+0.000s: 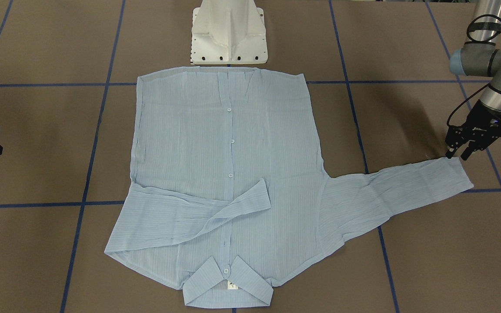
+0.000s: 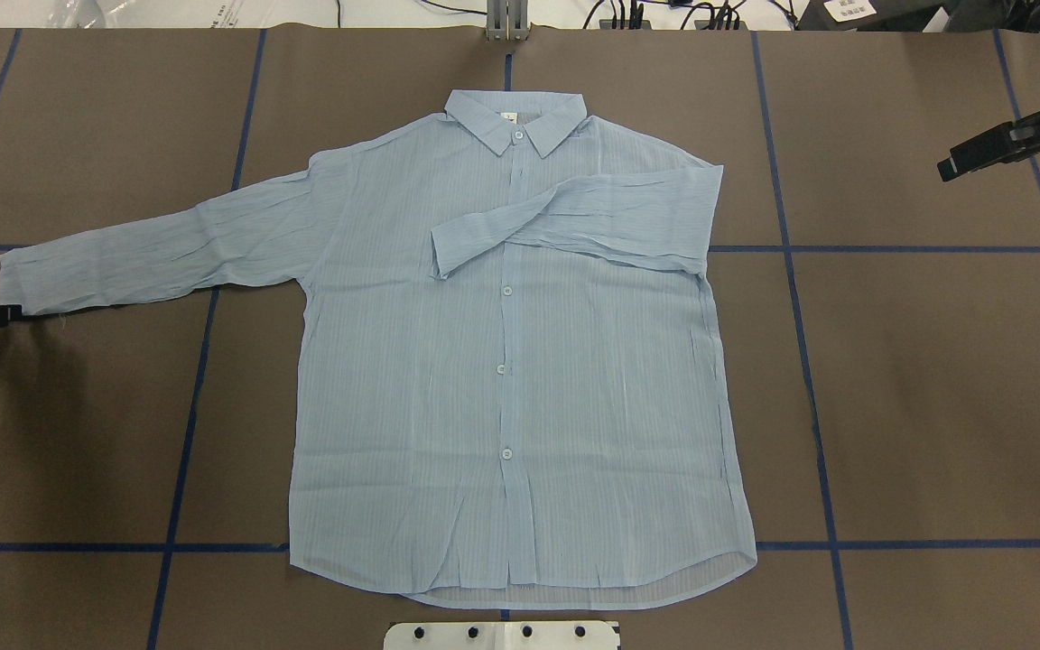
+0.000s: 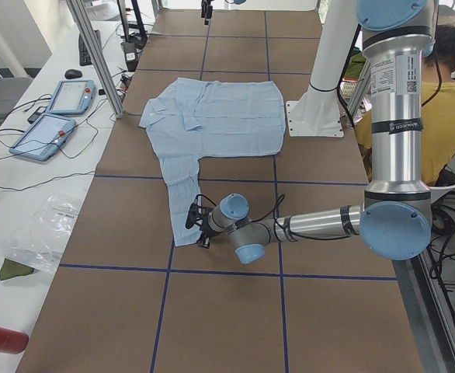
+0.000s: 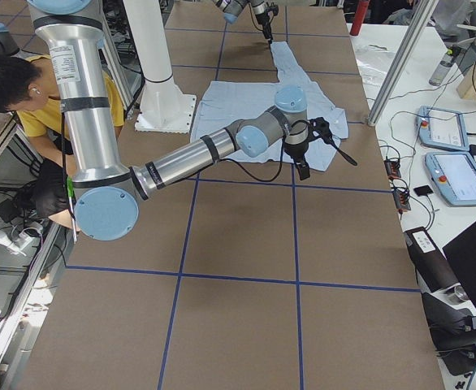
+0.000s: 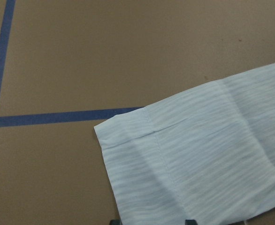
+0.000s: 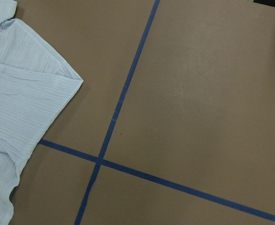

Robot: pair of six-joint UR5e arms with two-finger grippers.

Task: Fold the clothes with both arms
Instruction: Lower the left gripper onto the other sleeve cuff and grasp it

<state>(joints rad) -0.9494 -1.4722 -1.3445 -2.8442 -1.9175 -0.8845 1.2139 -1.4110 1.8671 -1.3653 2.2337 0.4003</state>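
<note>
Brown table, flat pale-blue shirt

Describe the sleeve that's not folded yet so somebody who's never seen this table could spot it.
On the brown table with blue tape lies a pale-blue striped button-up shirt. One long sleeve stretches out to the robot's left, cuff by the black left gripper; the other sleeve is folded across the chest.

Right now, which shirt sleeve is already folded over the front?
The sleeve on the robot's right, laid across the chest below the collar; the other sleeve lies stretched out toward the left gripper.
</note>
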